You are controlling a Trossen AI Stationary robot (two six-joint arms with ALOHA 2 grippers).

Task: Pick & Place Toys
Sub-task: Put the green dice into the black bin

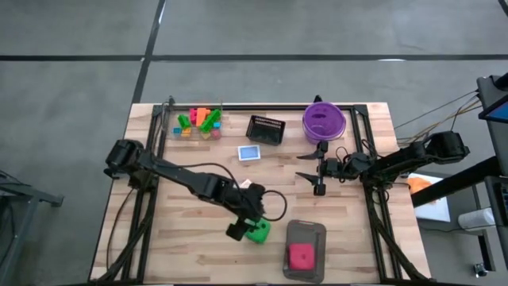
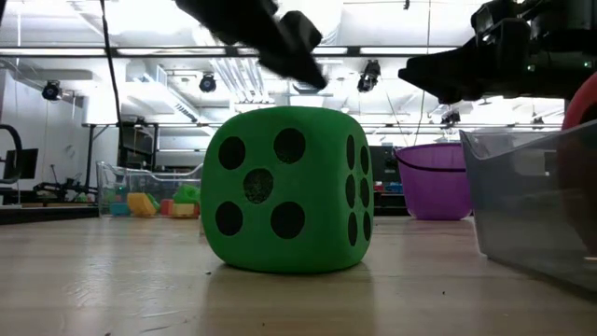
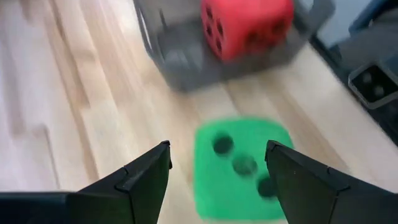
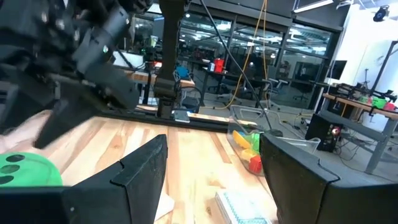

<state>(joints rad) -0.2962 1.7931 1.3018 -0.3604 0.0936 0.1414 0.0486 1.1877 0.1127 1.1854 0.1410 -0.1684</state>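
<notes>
A green dotted die (image 1: 258, 232) rests on the table near the front edge; it fills the low view (image 2: 284, 191). My left gripper (image 1: 243, 226) hangs open just above it, its fingers on either side of the die in the left wrist view (image 3: 241, 168), touching nothing. A red dotted die (image 1: 301, 256) lies in a grey clear container (image 1: 305, 232), also seen in the left wrist view (image 3: 245, 25). My right gripper (image 1: 312, 167) is open and empty at the table's middle right. Several small bright bricks (image 1: 199, 121) lie in a clear tray at the far left. A flat card (image 1: 249, 152) lies mid-table.
A black mesh basket (image 1: 265, 129) and a purple round bowl (image 1: 323, 121) stand at the far edge. The grey container (image 2: 532, 196) stands just right of the green die. Bare wood lies to the die's left and between the arms.
</notes>
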